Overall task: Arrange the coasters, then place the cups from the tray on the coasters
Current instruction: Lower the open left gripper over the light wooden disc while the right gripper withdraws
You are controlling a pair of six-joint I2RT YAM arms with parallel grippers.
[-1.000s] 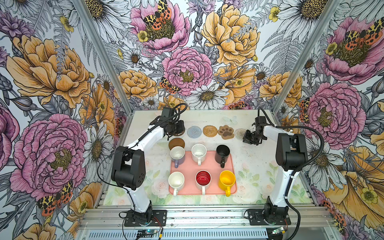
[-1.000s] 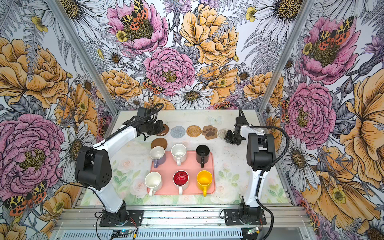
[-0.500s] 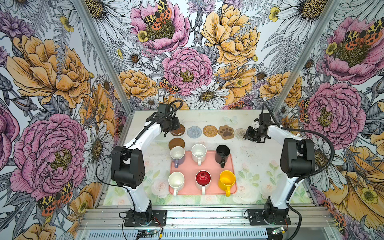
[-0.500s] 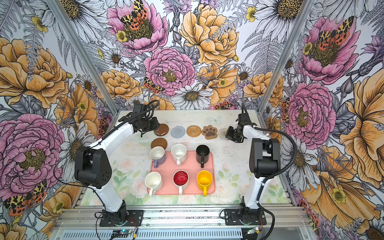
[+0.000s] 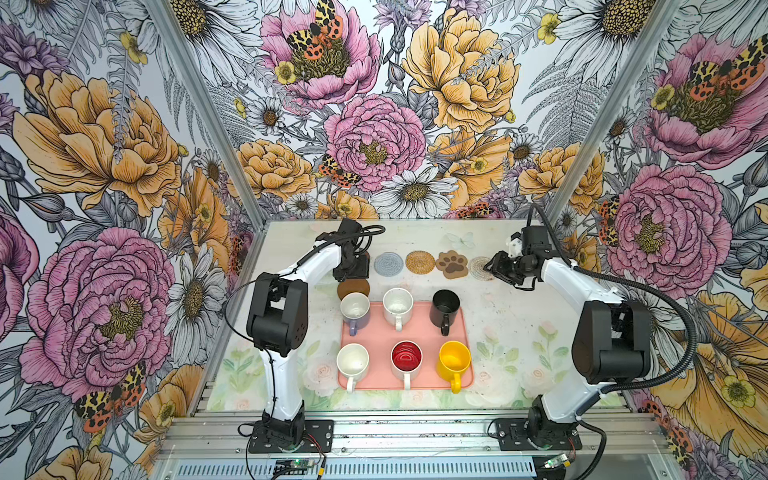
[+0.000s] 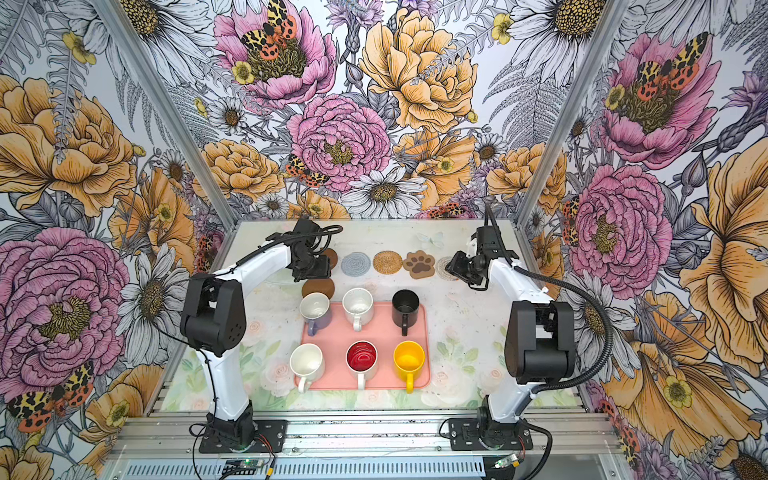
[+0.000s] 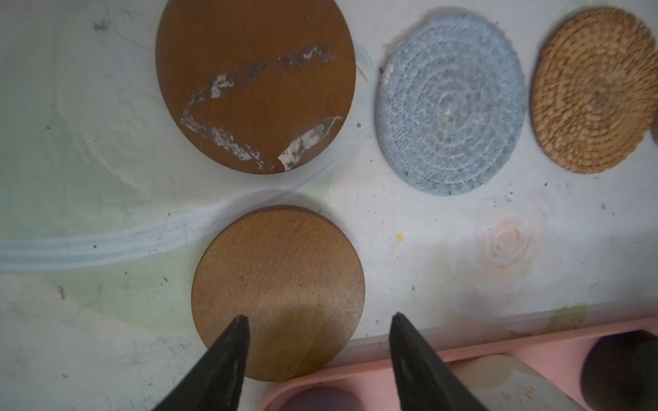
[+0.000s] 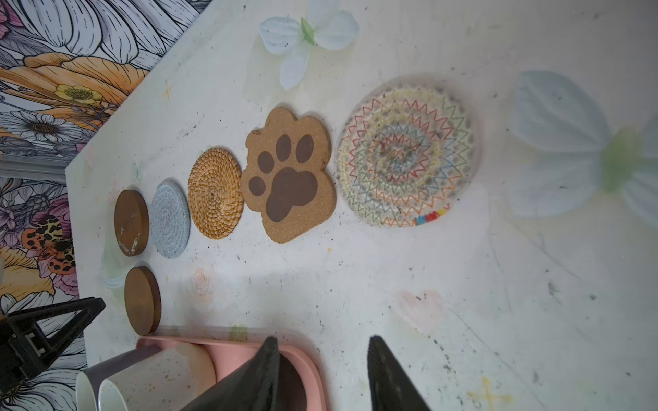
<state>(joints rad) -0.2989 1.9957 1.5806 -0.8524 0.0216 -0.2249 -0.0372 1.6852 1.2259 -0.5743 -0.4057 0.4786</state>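
The table (image 5: 503, 332) has bare room right of the pink tray (image 5: 419, 332), which holds all six cups (image 5: 398, 301), five coasters (image 5: 420, 262) lie in a row past its far edge, one brown disc (image 7: 277, 284) sits just beside the tray's corner, and the left gripper (image 7: 318, 316) and right gripper (image 8: 322, 338) are both spread apart, empty.

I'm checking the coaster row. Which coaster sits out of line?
The unmarked brown disc, alone just beyond the far-left corner of the tray. The other five form one row farther back.
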